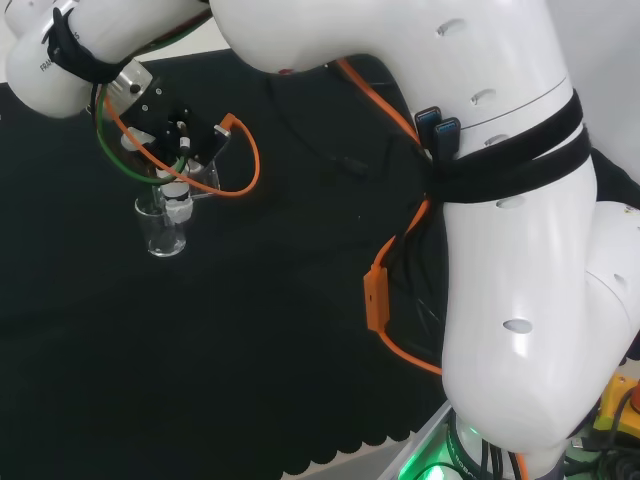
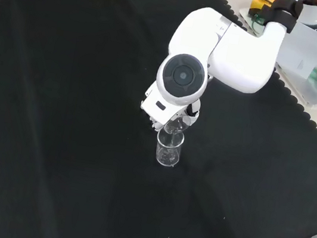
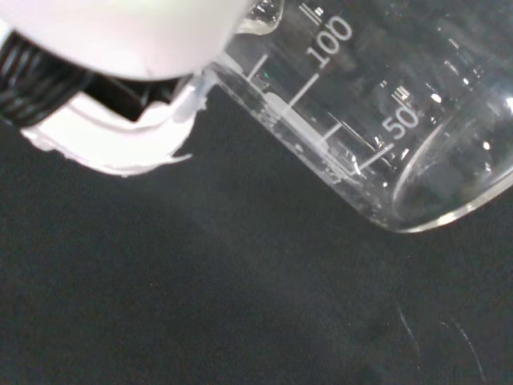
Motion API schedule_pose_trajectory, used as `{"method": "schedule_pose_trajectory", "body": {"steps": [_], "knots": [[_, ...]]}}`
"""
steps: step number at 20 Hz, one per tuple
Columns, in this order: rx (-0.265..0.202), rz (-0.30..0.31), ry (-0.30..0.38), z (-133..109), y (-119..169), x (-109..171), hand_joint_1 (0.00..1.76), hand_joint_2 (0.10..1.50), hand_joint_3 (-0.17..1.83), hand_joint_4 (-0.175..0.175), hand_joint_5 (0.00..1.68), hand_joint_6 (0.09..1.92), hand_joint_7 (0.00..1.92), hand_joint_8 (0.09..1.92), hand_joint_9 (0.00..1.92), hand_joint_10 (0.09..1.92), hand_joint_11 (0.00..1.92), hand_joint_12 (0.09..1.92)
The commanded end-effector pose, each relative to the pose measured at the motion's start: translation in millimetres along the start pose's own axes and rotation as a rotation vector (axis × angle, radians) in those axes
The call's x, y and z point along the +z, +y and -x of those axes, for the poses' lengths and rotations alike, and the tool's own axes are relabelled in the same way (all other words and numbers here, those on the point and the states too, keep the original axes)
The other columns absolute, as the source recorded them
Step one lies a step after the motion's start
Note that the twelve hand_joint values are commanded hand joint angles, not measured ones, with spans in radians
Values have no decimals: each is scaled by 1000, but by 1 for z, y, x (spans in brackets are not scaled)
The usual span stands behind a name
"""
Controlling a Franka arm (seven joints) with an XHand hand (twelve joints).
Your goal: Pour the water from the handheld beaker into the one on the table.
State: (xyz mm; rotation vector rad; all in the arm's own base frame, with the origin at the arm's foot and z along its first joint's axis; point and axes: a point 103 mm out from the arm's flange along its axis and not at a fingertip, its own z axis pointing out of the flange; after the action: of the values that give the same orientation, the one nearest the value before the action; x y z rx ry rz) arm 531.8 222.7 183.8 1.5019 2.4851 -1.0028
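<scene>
Head view, far left: hand clamped around a clear handheld beaker, tipped over the table beaker standing upright on the black cloth directly beneath. Front view: tilted beaker's lip sits just above the table beaker's rim. White arm links at right.

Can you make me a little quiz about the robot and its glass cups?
1. True or false: the handheld beaker is tilted.
2. In the front view, what stands right below the hand? A) the beaker on the table B) a spoon C) a red ball
3. What colour is the cloth?

Key:
1. True
2. A
3. Black
</scene>
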Motion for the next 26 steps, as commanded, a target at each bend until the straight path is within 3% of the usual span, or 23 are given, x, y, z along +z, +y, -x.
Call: {"method": "schedule_pose_trajectory", "body": {"steps": [1,26], "knots": [[2,-10,-9,0,0,0,1325,631,579,-175,1475,226,1605,87,1620,137,1282,830],[4,-40,-32,0,0,-6,1325,632,578,-175,1478,220,1605,87,1622,132,1281,831]]}}
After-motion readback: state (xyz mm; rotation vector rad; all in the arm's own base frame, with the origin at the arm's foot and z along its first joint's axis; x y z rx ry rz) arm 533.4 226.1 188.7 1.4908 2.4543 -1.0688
